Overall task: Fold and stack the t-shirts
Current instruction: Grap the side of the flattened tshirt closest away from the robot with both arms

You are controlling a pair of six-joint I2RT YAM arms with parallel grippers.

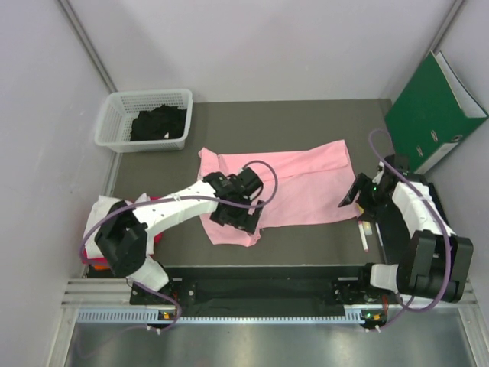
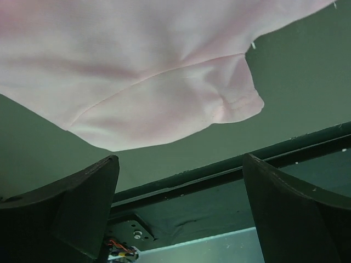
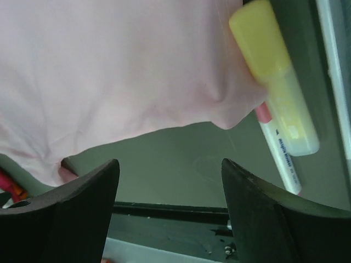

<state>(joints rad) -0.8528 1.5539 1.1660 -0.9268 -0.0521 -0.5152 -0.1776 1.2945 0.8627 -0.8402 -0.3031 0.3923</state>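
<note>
A light pink t-shirt (image 1: 306,183) lies spread across the dark table. My left gripper (image 1: 235,218) hovers over its near left part, open and empty. In the left wrist view the shirt's sleeve (image 2: 181,104) lies just beyond the open left gripper (image 2: 181,208). My right gripper (image 1: 354,199) is at the shirt's near right corner, open and empty. In the right wrist view the shirt's hem (image 3: 109,71) lies beyond the open right gripper (image 3: 170,208). A black shirt (image 1: 159,122) is in the basket. White, magenta and orange shirts (image 1: 98,229) are piled at the left edge, partly hidden by my left arm.
A white mesh basket (image 1: 114,126) stands at the back left. A green binder (image 1: 435,107) leans at the back right. A yellow marker (image 3: 274,76) and a pink marker (image 3: 279,159) lie by the shirt's right corner, near the table's front edge (image 1: 306,267).
</note>
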